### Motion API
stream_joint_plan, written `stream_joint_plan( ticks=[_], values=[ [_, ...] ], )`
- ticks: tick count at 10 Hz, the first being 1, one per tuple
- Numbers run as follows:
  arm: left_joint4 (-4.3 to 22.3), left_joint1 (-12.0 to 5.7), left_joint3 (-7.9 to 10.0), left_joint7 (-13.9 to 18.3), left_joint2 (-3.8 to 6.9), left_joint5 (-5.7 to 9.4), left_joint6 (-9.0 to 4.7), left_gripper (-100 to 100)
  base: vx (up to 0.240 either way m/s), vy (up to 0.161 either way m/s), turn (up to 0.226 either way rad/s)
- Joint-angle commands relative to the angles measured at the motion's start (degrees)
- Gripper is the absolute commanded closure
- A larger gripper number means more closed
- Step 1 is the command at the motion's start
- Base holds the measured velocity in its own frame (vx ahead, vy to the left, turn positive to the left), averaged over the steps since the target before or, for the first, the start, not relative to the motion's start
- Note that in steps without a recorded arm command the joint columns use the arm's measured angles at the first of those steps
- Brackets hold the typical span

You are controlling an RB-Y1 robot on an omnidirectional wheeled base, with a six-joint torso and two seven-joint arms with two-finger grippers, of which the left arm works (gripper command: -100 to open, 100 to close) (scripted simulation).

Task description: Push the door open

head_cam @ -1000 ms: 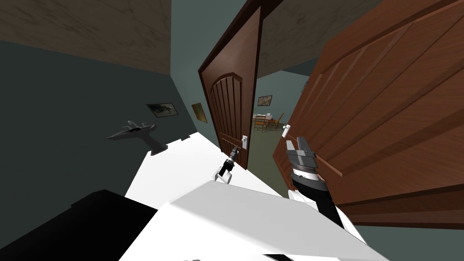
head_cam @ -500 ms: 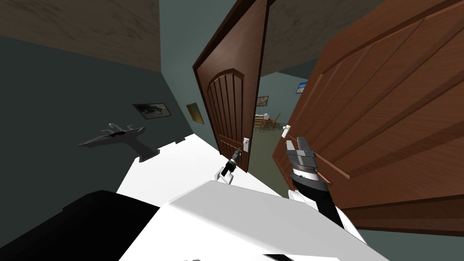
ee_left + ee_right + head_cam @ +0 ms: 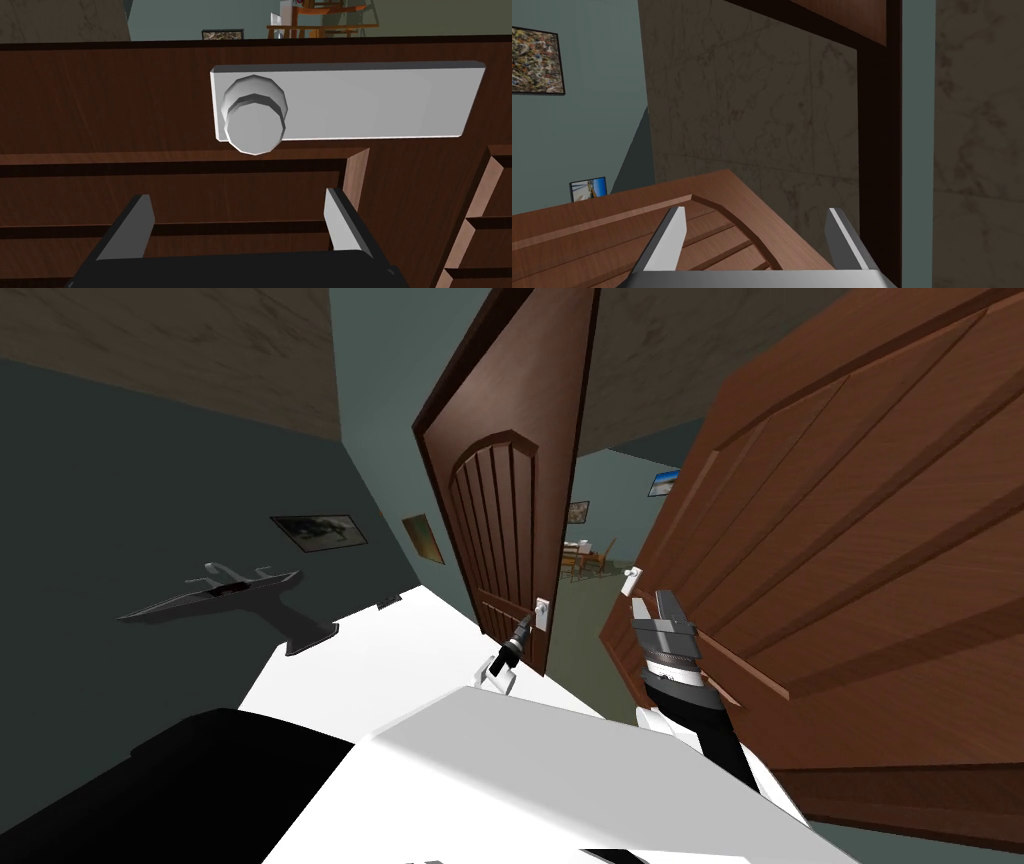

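Door [image 3: 100, 100]: reddish-brown wood grain, low sheen. Knob [image 3: 255, 122] and backplate [image 3: 375, 102]: smooth, matt, plain light grey.

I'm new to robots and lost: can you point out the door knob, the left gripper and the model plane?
door knob [image 3: 255, 131]: left wrist view, its round front face.
left gripper [image 3: 238, 197]: left wrist view, midway between its open fingertips.
model plane [image 3: 215, 593]: head view, its body.

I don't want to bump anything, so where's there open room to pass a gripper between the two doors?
The free gap lies between the knob edge of the left door and the edge of the right door. It's crowded at the knob, where the open left gripper sits close, and beside the open right gripper.
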Motion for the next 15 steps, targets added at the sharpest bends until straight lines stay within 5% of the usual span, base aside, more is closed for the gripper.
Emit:
stream_joint_plan(
  ticks=[1,5,6,11,15],
  values=[
    [0.75,-0.46,0.4,-0.05,-0.37,0.0,-0.15,-100,0.197,-0.111,-0.033],
    [1.96,-1.2,1.0,-0.09,-0.9,0.01,-0.4,-100,0.172,-0.089,-0.026],
    [1.96,-1.2,1.0,-0.09,-0.9,0.01,-0.4,100,-0.008,0.008,0.003],
    [1.96,-1.2,1.0,-0.09,-0.9,0.01,-0.4,100,-0.007,0.007,-0.008],
    [3.5,-2.66,3.82,-0.92,-1.22,-0.05,-0.57,100,0.126,-0.103,0.049]
  ],
)
